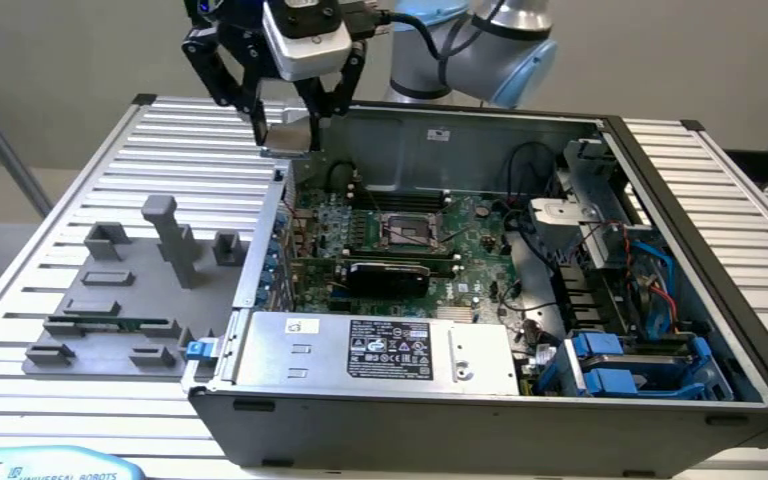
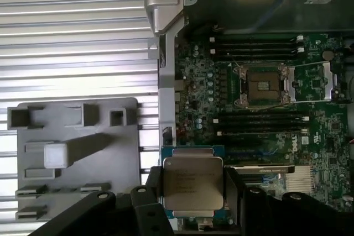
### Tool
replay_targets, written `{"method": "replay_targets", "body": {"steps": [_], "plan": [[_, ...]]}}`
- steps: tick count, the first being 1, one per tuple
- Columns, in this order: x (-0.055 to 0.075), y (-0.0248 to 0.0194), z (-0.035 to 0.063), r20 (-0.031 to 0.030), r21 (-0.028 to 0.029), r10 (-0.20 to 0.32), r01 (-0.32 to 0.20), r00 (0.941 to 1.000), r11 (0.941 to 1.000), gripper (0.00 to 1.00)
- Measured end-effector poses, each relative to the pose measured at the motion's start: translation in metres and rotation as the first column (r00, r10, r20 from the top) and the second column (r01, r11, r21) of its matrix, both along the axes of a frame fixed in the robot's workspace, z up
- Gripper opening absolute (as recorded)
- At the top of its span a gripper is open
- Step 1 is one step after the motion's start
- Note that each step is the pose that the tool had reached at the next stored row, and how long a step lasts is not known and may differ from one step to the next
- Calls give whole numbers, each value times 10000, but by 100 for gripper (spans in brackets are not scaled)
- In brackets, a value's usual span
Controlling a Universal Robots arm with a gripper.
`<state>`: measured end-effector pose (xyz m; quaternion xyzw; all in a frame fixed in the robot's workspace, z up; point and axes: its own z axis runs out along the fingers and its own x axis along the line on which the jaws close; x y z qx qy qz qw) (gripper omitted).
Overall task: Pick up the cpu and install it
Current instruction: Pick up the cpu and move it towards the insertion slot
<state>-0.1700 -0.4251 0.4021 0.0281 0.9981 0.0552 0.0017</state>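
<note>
CPU (image 2: 192,186) is off its resting place and in the grip: in the wrist view we see its silvery top face up, clamped at two opposite edges between the black fingers (image 2: 152,194). The gripper (image 1: 291,133) is closed on the chip at a middling width, neither wide nor pinched shut. In the exterior view it hangs in the upper left of the frame, above the far corner of the computer case (image 1: 704,260) on the exterior view's left, where the case wall meets the slatted table (image 1: 91,150).

So we judge the pick-up done and the install not yet. The socket (image 1: 404,232) sits near the middle of the motherboard (image 1: 357,215), lower and toward the exterior view's right of the gripper, and nothing lies in it. The chip is well apart from it and clearly above the board, not touching anything but the fingers. The grey fixture tray (image 1: 131,300) lies in the lower left of the exterior view with the green memory stick (image 1: 107,323) on it.

Several things we cannot settle. The chip's underside and any corner mark are out of sight, so we cannot say whether it is turned to match the socket. Its printing is unreadable. Whether the socket's metal frame is fully swung open is hard to make out. The arm is cut off at the upper edge of the exterior view.
</note>
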Motion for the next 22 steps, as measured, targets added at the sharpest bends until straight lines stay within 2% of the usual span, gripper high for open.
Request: {"method": "replay_targets", "body": {"steps": [10,22], "plan": [[428,259,-151,0,-1,0,0,10000,10000,55],[905,518,-327,0,-1,0,0,10000,10000,55]]}}
